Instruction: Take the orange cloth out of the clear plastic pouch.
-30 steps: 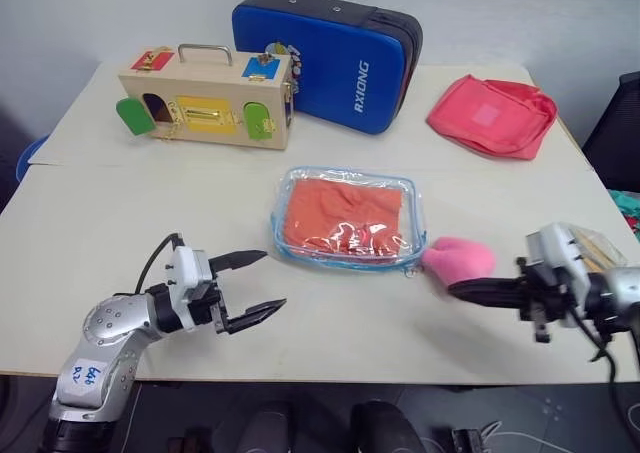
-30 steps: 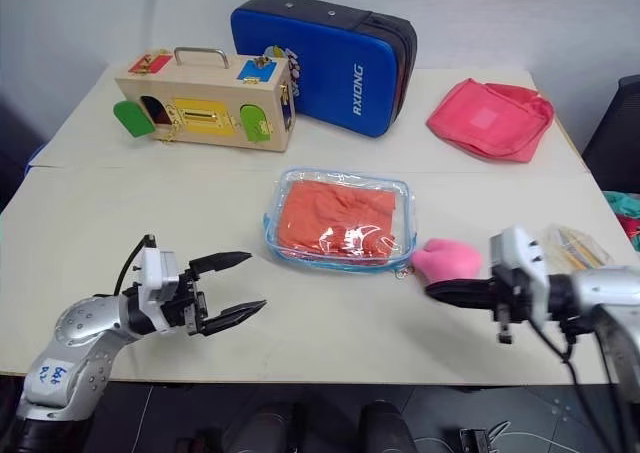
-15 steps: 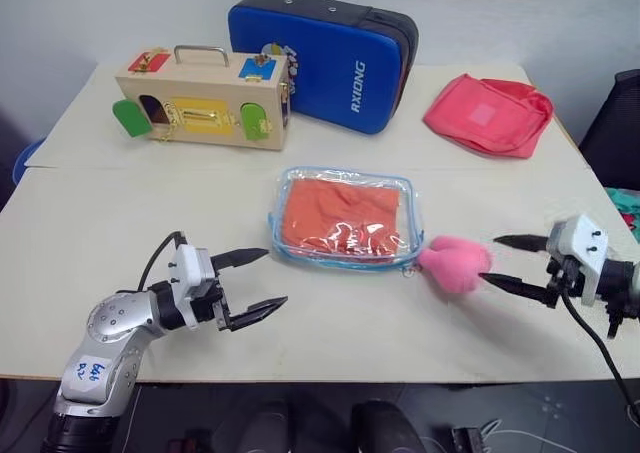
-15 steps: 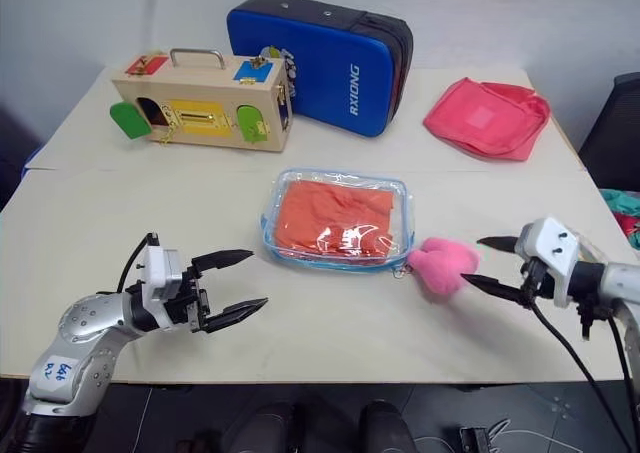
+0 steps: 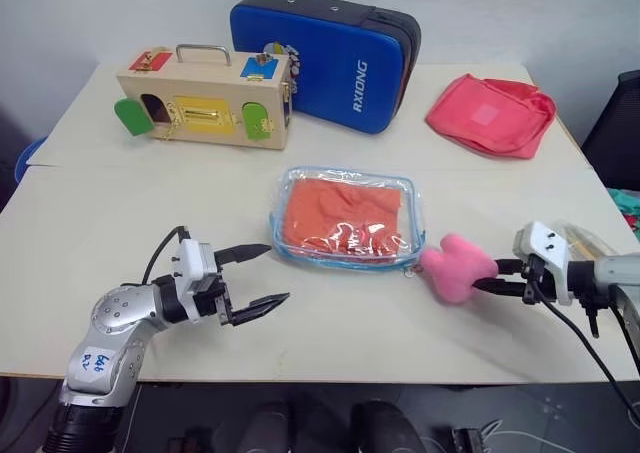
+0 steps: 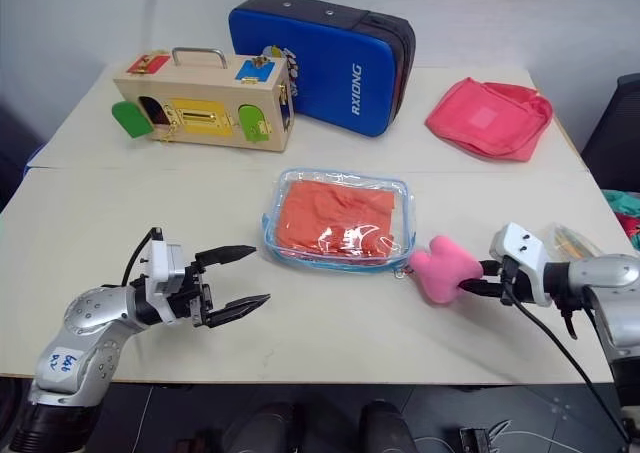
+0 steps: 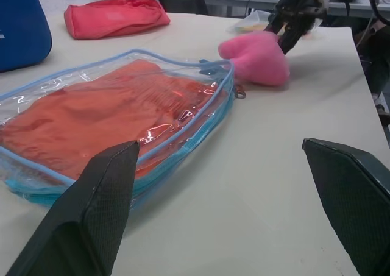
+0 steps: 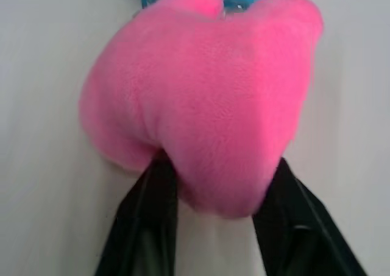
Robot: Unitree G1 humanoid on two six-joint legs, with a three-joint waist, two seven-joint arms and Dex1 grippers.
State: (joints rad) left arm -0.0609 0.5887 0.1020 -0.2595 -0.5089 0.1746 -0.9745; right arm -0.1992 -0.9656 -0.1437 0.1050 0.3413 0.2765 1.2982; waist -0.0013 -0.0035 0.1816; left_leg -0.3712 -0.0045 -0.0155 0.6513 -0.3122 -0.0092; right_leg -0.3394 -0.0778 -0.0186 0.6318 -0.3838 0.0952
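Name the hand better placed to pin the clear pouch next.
Left. The left hand hangs open and empty beside the clear plastic pouch holding the orange cloth; the right hand is closing on the pink plush toy.

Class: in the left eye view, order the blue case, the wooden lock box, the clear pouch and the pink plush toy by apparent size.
1. blue case
2. wooden lock box and clear pouch: alike, unranked
3. pink plush toy

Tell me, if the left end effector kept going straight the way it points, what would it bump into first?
Most likely the clear plastic pouch with the orange cloth inside; it lies just ahead of the open left end effector.
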